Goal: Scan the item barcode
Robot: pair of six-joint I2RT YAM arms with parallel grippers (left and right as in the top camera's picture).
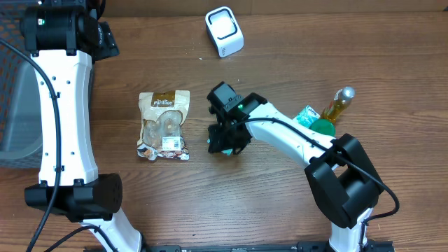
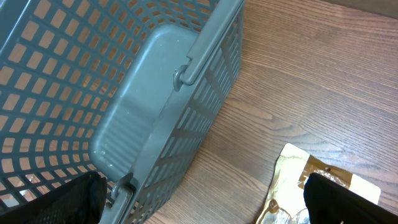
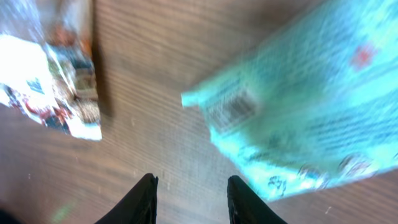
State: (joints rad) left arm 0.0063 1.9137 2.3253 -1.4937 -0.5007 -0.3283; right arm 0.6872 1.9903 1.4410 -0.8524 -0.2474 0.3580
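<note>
Only the right wrist catches the teal packet (image 3: 311, 93) and its blurred barcode (image 3: 235, 109). The right claw (image 3: 193, 199) is partly spread, pinching nothing. Left wrist shows the basket (image 2: 74, 74), with the left claw (image 2: 202, 199) spread wide.

On the desk (image 1: 280, 210), a snack pouch (image 1: 164, 124) lies left of centre. A basket (image 1: 14, 105) sits at the left edge, well apart from the pouch. A scanner (image 1: 224, 31) sits behind the pouch, toward the far edge. At the right is a bottle (image 1: 338, 105), with a packet (image 1: 306, 115) just to its left. The right arm's fingers (image 3: 142, 199) hang over the desk between pouch and packet.
</note>
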